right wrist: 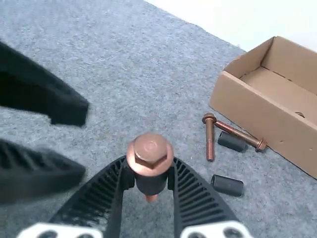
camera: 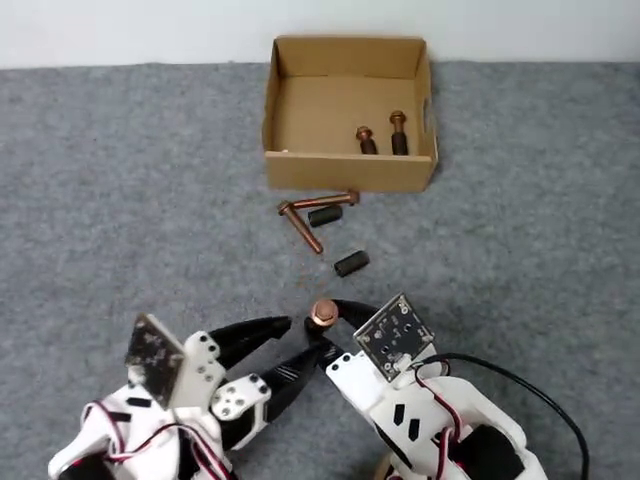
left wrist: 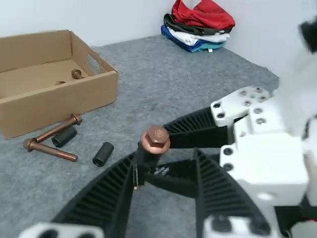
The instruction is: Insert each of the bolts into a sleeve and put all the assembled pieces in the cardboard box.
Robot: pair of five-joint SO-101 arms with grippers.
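Got a copper bolt [right wrist: 149,151] sitting in a black sleeve [right wrist: 150,182], held upright by the right jaws, clamped snug on the sleeve with the bolt tip poking out underneath. Can see the left jaws spread wide just beside it, gripping nothing. Further out on the grey carpet [camera: 120,200], spotting two loose bolts [camera: 300,227] in a V and two bare sleeves [camera: 351,264], one tucked between the bolts. Behind those, a cardboard box [camera: 350,172] with two finished pieces [camera: 366,140] toward its right side.

Bolts [camera: 300,227], sleeves [camera: 351,264] before cardboard box [camera: 350,172]
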